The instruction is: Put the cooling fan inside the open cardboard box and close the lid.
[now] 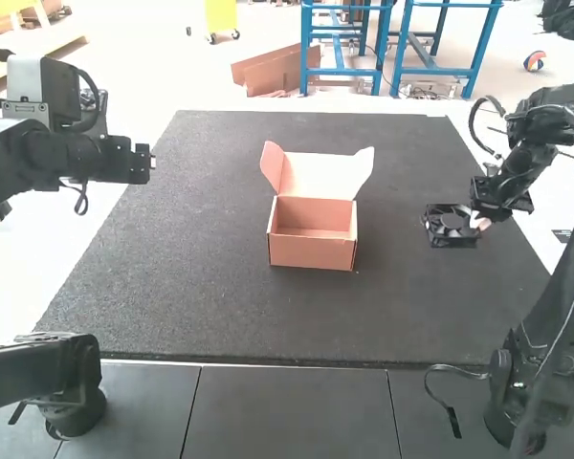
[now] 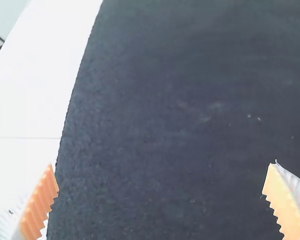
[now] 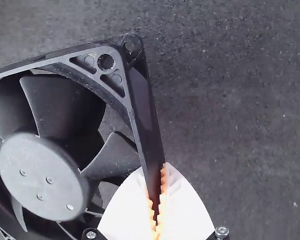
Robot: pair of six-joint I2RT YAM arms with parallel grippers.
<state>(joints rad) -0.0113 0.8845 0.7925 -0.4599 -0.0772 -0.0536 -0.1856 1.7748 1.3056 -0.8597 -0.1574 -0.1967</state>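
A black square cooling fan sits at the right of the dark mat, right of the open cardboard box. My right gripper is shut on the fan's right frame edge; in the right wrist view the frame is pinched between the orange pads, with the blades and hub beside them. The box's lid flap stands up at its far side. My left gripper hangs over the mat's left edge, open, its orange pads wide apart with nothing between them.
The dark mat covers most of the table, with white table surface past its left edge. Open mat lies between the fan and the box.
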